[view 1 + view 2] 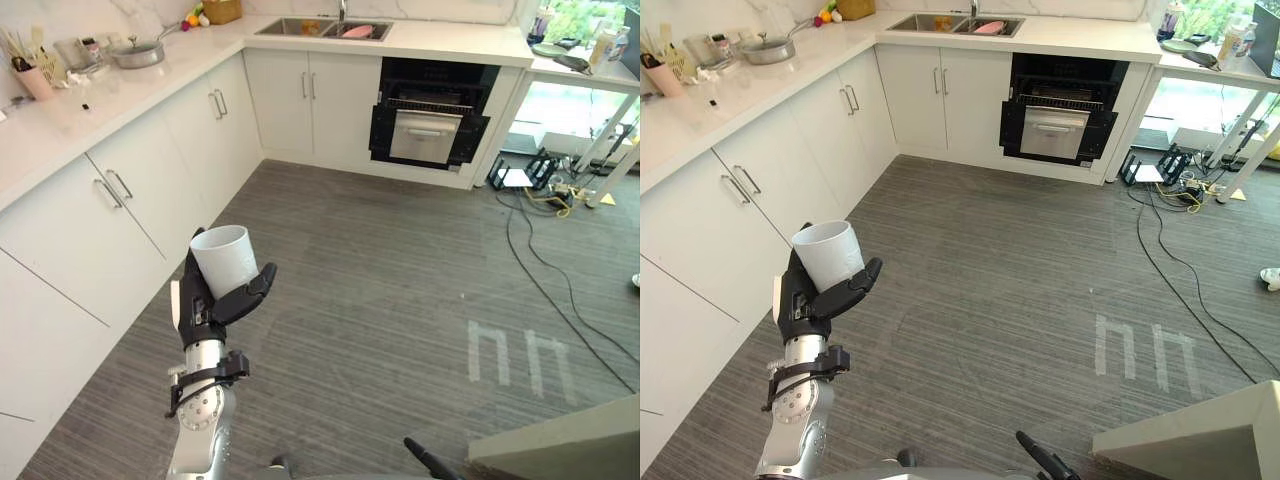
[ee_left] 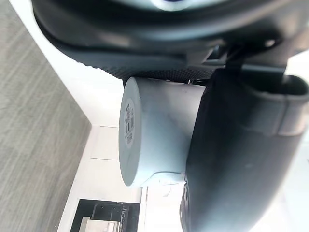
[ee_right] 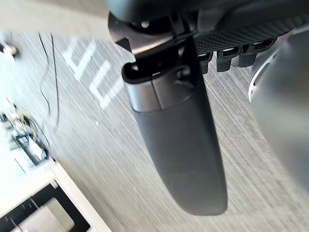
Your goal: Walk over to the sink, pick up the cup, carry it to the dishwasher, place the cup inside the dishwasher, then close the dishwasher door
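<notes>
Left hand (image 1: pixel 203 305) carrying the cup (image 1: pixel 225 258)
Forearm roughly level over the floor (image 1: pixel 400 290); fingers and thumb clamp round the white cup's lower half, mouth up.

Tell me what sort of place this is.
A kitchen, probably a home-style one: white cabinets under a pale L-shaped counter, a steel sink set into it, and a dishwasher with its door open.

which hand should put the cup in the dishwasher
Left. The left hand holds the cup upright, with the open dishwasher ahead across the floor. The right hand hangs low; using it would need a handover.
</notes>
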Available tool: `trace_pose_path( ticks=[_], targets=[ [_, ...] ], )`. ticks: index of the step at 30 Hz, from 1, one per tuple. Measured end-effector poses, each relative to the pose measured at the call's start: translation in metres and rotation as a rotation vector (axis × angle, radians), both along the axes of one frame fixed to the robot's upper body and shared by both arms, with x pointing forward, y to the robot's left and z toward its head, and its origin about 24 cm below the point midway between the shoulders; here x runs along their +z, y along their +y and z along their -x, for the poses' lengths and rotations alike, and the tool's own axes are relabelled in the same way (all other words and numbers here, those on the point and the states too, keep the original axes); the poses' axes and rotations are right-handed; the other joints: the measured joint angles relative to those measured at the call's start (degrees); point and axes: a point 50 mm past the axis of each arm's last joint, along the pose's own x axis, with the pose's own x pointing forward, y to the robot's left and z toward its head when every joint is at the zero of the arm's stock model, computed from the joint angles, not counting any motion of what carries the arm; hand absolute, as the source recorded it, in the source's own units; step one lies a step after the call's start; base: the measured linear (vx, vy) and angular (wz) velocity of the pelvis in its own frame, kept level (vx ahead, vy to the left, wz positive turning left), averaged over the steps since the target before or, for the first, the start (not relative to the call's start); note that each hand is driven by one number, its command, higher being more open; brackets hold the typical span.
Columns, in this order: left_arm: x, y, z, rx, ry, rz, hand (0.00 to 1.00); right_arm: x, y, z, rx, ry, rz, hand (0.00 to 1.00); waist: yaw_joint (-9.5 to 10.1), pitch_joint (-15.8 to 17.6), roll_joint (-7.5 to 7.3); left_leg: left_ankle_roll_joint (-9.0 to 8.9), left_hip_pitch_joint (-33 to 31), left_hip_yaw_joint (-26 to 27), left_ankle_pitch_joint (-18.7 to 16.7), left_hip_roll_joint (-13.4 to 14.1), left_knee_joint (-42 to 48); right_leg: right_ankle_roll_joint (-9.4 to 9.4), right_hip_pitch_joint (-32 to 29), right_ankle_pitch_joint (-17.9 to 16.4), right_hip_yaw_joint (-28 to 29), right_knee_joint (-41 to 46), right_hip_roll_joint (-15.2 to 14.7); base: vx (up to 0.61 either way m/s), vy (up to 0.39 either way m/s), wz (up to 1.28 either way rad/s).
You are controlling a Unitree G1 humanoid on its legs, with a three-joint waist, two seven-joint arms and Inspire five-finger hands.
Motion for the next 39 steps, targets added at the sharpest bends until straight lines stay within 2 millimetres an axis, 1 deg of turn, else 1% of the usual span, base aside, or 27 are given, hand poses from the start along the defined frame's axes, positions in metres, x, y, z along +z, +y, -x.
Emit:
trace_pose_path(
  ticks=[2, 4, 5, 6, 7, 8, 9, 11, 13, 15, 16, 17, 18, 19, 22, 25, 26, 27, 28, 29, 30, 31, 34, 35, 37, 38, 39],
  targets=[
    [-0.002, -0.009, -0.003, -0.078, 0.022, -0.001, 0.00, -0.001, -0.005, 0.021, 0.014, 0.081, 0.039, 1.00, -0.23, 0.6, -1.23, 3.84, -2.2, 3.2, -4.0, -0.4, 10.0, 1.63, -2.0, -8.7, -3.6, 11.8, -4.9, 0.01, 0.120, 0.97],
    [0.002, -0.013, -0.002, -0.108, 0.012, 0.000, 0.00, -0.001, -0.008, 0.029, -0.005, 0.099, 0.056, 1.00, -0.15, 0.6, -1.33, 5.83, -3.4, 5.8, -7.8, -1.6, 17.0, 3.45, -0.7, -11.9, -6.2, 15.7, -7.9, 0.11, 0.121, 0.92],
    [0.008, -0.015, -0.003, -0.122, -0.012, 0.001, 0.00, 0.002, -0.014, 0.033, -0.005, 0.092, 0.087, 1.00, -0.10, 0.3, -1.09, 6.13, -2.3, 6.6, -12.3, -3.4, 17.7, 4.54, -1.5, -13.4, -6.7, 24.5, -10.5, 0.20, 0.168, 0.73],
    [0.013, -0.014, -0.004, -0.118, -0.036, -0.006, 0.00, 0.004, -0.016, 0.022, -0.012, 0.040, 0.104, 1.00, 0.07, 0.8, -2.33, 4.56, -1.3, 5.7, -14.6, -5.6, 19.1, 2.10, -7.6, -12.3, -2.8, 39.4, -14.8, 0.20, 0.173, 0.65],
    [0.013, -0.013, -0.004, -0.117, -0.032, -0.010, 0.00, 0.005, -0.017, 0.018, -0.010, 0.015, 0.109, 1.00, -0.20, 0.7, -2.76, 4.73, -0.4, 5.5, -15.0, -6.4, 18.6, -0.55, -10.0, -9.5, -1.1, 45.1, -15.9, 0.19, 0.167, 0.51],
    [0.013, -0.011, -0.004, -0.130, -0.023, -0.030, 0.00, 0.005, -0.014, 0.010, -0.001, -0.012, 0.111, 1.00, -0.20, 0.5, -2.73, 4.87, 2.0, 4.5, -15.1, -7.2, 16.5, -3.27, -13.0, -1.6, 2.5, 51.5, -15.9, 0.28, 0.099, 0.47],
    [0.015, -0.011, -0.005, -0.145, -0.030, -0.052, 0.00, 0.004, -0.007, 0.002, 0.010, -0.037, 0.100, 1.00, -0.11, 0.5, -2.41, 5.43, 4.0, 3.0, -14.8, -7.4, 14.3, -3.08, -15.9, 0.6, 4.2, 56.1, -14.9, 0.39, 0.055, 0.47],
    [0.018, -0.010, -0.008, -0.136, -0.043, -0.055, 0.00, 0.004, 0.001, -0.011, 0.009, -0.081, 0.089, 1.00, -0.60, 0.7, -2.41, 5.49, 6.3, 0.9, -14.2, -7.1, 10.5, -3.94, -20.9, -3.9, 3.4, 59.2, -12.0, 0.39, -0.029, 0.53],
    [0.021, -0.014, -0.013, -0.149, -0.059, -0.055, 0.00, 0.006, 0.004, -0.022, 0.017, -0.118, 0.091, 1.00, -1.92, 1.4, -1.90, 4.79, 9.3, -1.5, -13.6, -6.5, 6.0, -3.15, -25.0, -6.2, 1.5, 53.0, -8.4, 0.43, -0.108, 0.65],
    [0.028, -0.027, -0.025, -0.222, -0.089, -0.070, 0.00, 0.006, 0.007, -0.024, 0.003, -0.121, 0.070, 1.00, -2.21, 2.4, -2.08, 2.01, 14.2, -4.0, -13.3, -5.1, 0.9, -1.08, -26.6, -3.4, 0.3, 25.6, -3.4, 0.49, -0.176, 0.67],
    [0.030, -0.030, -0.028, -0.240, -0.094, -0.077, 0.00, 0.005, 0.008, -0.023, 0.002, -0.114, 0.063, 1.00, -2.19, 2.4, -2.46, 1.19, 15.4, -4.5, -13.5, -5.0, 0.0, -0.70, -26.4, -0.5, 0.0, 17.5, -2.8, 0.56, -0.222, 0.62],
    [0.030, -0.034, -0.034, -0.264, -0.092, -0.086, 0.00, 0.004, 0.007, -0.018, -0.009, -0.094, 0.059, 1.00, -2.91, 2.5, -2.86, -0.32, 18.4, -5.3, -14.6, -4.8, -1.5, -1.22, -25.4, 11.2, 0.0, 9.8, -1.8, 0.50, -0.192, 0.43],
    [0.028, -0.036, -0.036, -0.273, -0.081, -0.083, 0.00, 0.003, 0.006, -0.016, -0.014, -0.084, 0.059, 1.00, -3.29, 2.5, -2.09, -0.95, 20.1, -5.3, -14.9, -4.2, -2.4, -5.06, -24.5, 15.8, -0.5, 10.0, -1.1, 0.78, -0.249, 0.19],
    [0.026, -0.042, -0.038, -0.297, -0.061, -0.072, 0.00, 0.003, 0.002, -0.018, -0.060, -0.088, 0.060, 1.00, -3.15, 3.3, 0.66, -2.09, 23.4, -4.2, -13.9, -1.3, -3.4, -5.93, -25.0, 9.9, -0.3, 18.2, 0.4, 0.63, -0.182, -0.04],
    [0.026, -0.056, -0.039, -0.358, -0.069, -0.046, 0.00, 0.002, 0.005, -0.004, -0.156, -0.071, 0.042, 1.00, -4.38, 4.1, -0.49, -1.68, 26.5, -5.0, -10.7, -0.9, 0.4, -6.31, -28.5, 1.7, 0.9, 34.8, -1.0, 0.47, -0.195, 0.14],
    [0.022, -0.064, -0.032, -0.392, -0.064, -0.017, 0.00, -0.001, 0.015, 0.026, -0.250, -0.001, 0.017, 1.00, -4.80, 1.3, 0.61, -3.12, 23.0, -7.2, -9.5, 2.4, 15.7, -6.30, -25.3, -5.0, 0.1, 31.4, 2.2, 0.44, -0.305, 0.17],
    [0.020, -0.069, -0.029, -0.399, -0.066, 0.000, 0.00, -0.001, 0.015, 0.040, -0.297, 0.029, 0.015, 1.00, -4.39, 0.7, 2.62, -5.79, 16.4, -8.8, 0.7, 5.0, 29.7, -7.43, -22.8, -7.9, 0.2, 31.1, 5.0, 0.52, -0.172, -0.36],
    [0.018, -0.070, -0.027, -0.396, -0.060, 0.006, 0.00, 0.000, 0.014, 0.045, -0.307, 0.037, 0.020, 1.00, -4.49, 0.6, 2.71, -5.68, 14.0, -9.8, 7.9, 5.5, 34.0, -7.76, -21.2, -8.6, 0.5, 30.0, 6.0, 0.54, -0.146, -0.47],
    [0.017, -0.070, -0.025, -0.396, -0.053, 0.008, 0.00, 0.000, 0.013, 0.048, -0.317, 0.035, 0.035, 1.00, -4.33, 0.7, 3.03, -4.90, 10.7, -10.1, 10.9, 6.2, 40.9, -8.63, -18.2, -9.3, 1.2, 27.8, 7.4, 0.53, -0.123, -0.51],
    [0.017, -0.070, -0.025, -0.409, -0.056, 0.006, 0.00, 0.002, 0.009, 0.053, -0.321, 0.034, 0.067, 1.00, -4.40, 1.4, 2.95, -2.12, 5.6, -9.0, 7.8, 7.1, 50.1, -9.89, -13.9, -9.8, 2.4, 24.8, 9.0, 0.54, -0.081, -0.76],
    [0.017, -0.069, -0.024, -0.413, -0.058, 0.009, 0.00, 0.004, 0.004, 0.054, -0.316, 0.017, 0.103, 1.00, -3.99, 1.8, 2.54, 2.87, 1.3, -7.0, 3.1, 7.1, 54.7, -10.60, -9.5, -10.2, 4.2, 21.7, 10.1, 0.61, -0.060, -0.80],
    [0.018, -0.068, -0.024, -0.418, -0.060, 0.008, 0.00, 0.005, 0.001, 0.051, -0.315, -0.001, 0.121, 1.00, -3.61, 1.9, 2.39, 3.81, -0.7, -5.8, 1.1, 7.0, 54.8, -10.64, -7.7, -10.2, 5.5, 20.0, 10.4, 0.61, -0.005, -1.14],
    [0.029, -0.060, -0.023, -0.434, -0.110, -0.023, 0.00, 0.017, -0.017, 0.011, -0.270, -0.180, 0.189, 1.00, -1.94, 2.0, 1.51, 4.45, -8.6, 0.7, -6.3, 5.5, 38.4, -9.19, 0.2, -9.4, 12.0, 12.1, 9.7, 0.60, 0.081, -1.03],
    [0.036, -0.059, -0.022, -0.428, -0.145, -0.030, 0.00, 0.025, -0.020, -0.018, -0.229, -0.284, 0.204, 1.00, -1.69, 2.4, 0.44, 3.72, -9.4, 0.7, -6.4, 2.0, 24.2, -8.80, 2.6, -9.6, 14.4, 9.9, 8.1, 0.63, 0.171, -0.95],
    [0.042, -0.058, -0.022, -0.415, -0.180, -0.030, 0.00, 0.040, -0.023, -0.059, -0.146, -0.422, 0.235, 1.00, -1.18, 2.1, -0.35, 1.14, -10.3, -2.4, -0.7, -3.2, 1.3, -6.71, 4.4, -10.6, 17.6, 7.8, 6.2, 0.62, 0.229, -0.95],
    [0.043, -0.058, -0.022, -0.412, -0.187, -0.033, 0.00, 0.050, -0.023, -0.082, -0.113, -0.501, 0.254, 1.00, -0.47, 2.0, -0.31, 0.44, -10.4, -3.9, 9.3, -4.5, -4.7, -4.48, 5.7, -11.9, 19.6, 7.3, 5.9, 0.64, 0.312, -0.92],
    [0.041, -0.053, -0.022, -0.405, -0.175, -0.051, 0.00, 0.054, -0.013, -0.099, -0.110, -0.548, 0.242, 1.00, 0.06, 1.4, -2.48, 2.57, -8.6, -2.9, 13.5, -6.3, -4.5, -3.22, 7.4, -13.1, 20.9, 7.2, 3.4, 0.64, 0.309, -0.72]
  ],
)
